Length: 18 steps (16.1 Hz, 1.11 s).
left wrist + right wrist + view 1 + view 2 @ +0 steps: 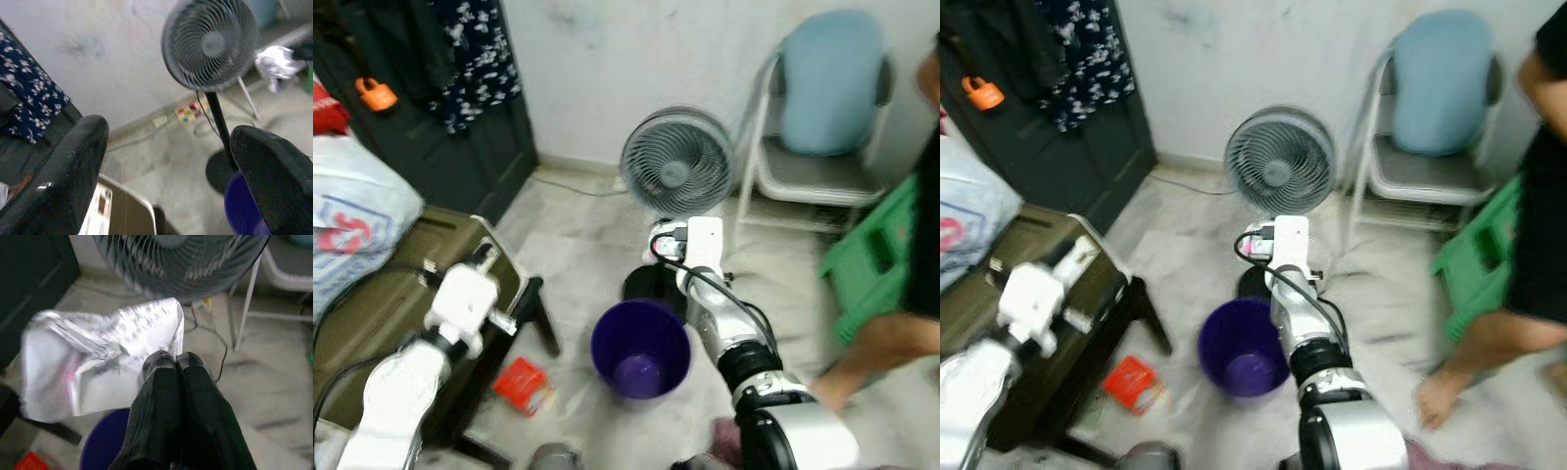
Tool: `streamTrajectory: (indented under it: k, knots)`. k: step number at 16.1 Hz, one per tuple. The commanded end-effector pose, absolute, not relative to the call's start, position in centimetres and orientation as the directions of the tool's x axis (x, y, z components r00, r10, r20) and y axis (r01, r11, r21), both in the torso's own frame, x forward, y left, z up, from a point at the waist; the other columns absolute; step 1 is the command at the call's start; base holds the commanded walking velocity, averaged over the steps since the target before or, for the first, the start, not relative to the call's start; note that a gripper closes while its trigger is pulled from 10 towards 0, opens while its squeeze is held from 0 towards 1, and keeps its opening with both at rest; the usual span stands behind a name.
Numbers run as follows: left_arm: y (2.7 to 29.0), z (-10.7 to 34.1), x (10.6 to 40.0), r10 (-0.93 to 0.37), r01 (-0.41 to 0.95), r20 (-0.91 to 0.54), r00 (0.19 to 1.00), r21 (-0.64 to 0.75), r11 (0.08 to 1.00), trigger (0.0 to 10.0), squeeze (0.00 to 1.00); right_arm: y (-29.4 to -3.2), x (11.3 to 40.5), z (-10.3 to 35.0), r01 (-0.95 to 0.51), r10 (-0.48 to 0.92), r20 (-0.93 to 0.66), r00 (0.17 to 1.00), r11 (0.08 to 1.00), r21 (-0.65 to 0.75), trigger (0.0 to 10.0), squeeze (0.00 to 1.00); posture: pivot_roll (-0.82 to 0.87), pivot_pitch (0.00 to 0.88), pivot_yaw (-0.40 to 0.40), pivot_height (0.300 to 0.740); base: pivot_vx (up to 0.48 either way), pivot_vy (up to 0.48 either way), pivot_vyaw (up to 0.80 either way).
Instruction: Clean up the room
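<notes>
My right gripper (172, 360) is shut on a crumpled white wrapper (98, 363), pinching it by one edge. It hangs high above a purple bin (640, 349) that stands on the pale floor. The same wrapper (275, 62) appears small in the left wrist view, beside the fan. At the left, my left gripper (171, 142) is raised and open, its fingers wide apart and holding nothing. A red packet (522, 384) lies on the floor to the left of the bin.
A grey pedestal fan (677, 163) stands right behind the bin, with a cable on the floor. A chair (822, 117) with a blue cushion and a green stool (876, 250) are at the right. A person's leg (871, 352) is close by. A dark low table (401, 284) is on the left.
</notes>
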<state>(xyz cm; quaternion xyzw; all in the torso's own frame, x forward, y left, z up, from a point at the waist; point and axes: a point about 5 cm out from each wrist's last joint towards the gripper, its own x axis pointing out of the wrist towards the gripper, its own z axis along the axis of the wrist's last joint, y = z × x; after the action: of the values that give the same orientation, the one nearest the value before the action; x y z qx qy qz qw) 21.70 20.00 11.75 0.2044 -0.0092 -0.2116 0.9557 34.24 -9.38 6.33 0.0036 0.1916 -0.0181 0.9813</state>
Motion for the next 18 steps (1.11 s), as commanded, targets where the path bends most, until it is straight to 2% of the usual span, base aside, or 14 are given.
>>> streamTrajectory:
  k: [1,3,5,12,18]
  knots:
    - [19.8,12.2,21.3,-0.432,0.420,-0.073,0.899,0.420,0.804,10.0,0.00,-9.0,34.5,6.6,0.051,-0.049,-0.385,0.922,0.999,-0.004,10.0,0.00,0.27,0.113,0.073,0.740,0.000,0.000,0.00]
    - [19.3,12.2,19.1,-0.468,0.472,-0.112,0.877,0.388,0.792,10.0,0.00,-8.6,34.6,6.4,0.074,-0.070,-0.409,0.910,0.997,-0.007,10.0,0.00,0.29,0.167,0.094,0.740,0.000,0.000,0.00]
    - [18.9,12.8,18.3,-0.491,0.491,-0.111,0.864,0.396,0.776,10.0,0.00,-8.3,34.6,6.5,0.074,-0.076,-0.408,0.910,0.997,-0.020,10.0,0.00,0.31,0.194,0.106,0.740,0.000,0.000,0.00]
    - [19.3,14.3,18.2,-0.443,0.449,-0.116,0.889,0.411,0.793,10.0,0.00,-8.1,35.1,7.2,0.185,-0.188,-0.364,0.912,0.982,-0.043,10.0,0.00,0.37,0.282,0.177,0.740,0.000,0.000,0.00]
    - [19.1,14.8,18.3,-0.426,0.437,-0.123,0.896,0.405,0.803,10.0,0.00,-8.5,34.8,6.4,0.222,-0.209,-0.403,0.891,0.975,-0.015,10.0,0.00,0.41,0.303,0.201,0.740,0.000,0.000,0.00]
